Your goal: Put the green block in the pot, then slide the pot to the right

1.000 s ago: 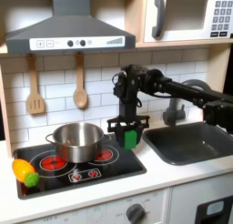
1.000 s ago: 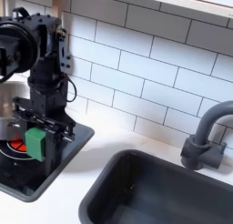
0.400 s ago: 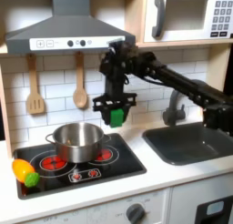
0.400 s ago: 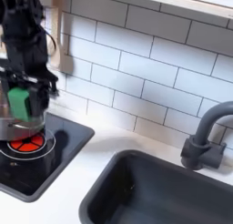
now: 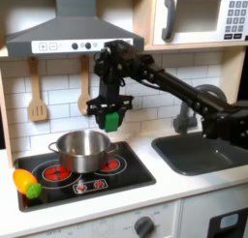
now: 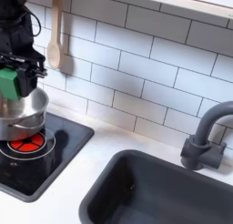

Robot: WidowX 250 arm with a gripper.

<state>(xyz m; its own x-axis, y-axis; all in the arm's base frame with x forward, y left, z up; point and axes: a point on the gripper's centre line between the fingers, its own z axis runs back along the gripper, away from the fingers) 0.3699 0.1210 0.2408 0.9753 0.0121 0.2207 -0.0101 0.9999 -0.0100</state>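
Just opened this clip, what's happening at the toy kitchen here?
The black robot arm's gripper holds a small bright green block between its fingers, in the air above the right rim of the shiny round stainless-steel pot. The pot sits on the black toy stove; the block is not in it yet. An orange toy vegetable with a green tip lies at the stove's front corner, at the first exterior view's left.

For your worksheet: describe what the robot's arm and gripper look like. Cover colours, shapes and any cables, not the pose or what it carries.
The arm is matte black all over, built of boxy, blocky segments joined by chunky joints, thicker near the base at the first exterior view's right. The gripper is black too, with a wide crossbar and two short flat fingers. Black cables loop along the arm and wrist; the pictures are too blurred to make out fine markings.
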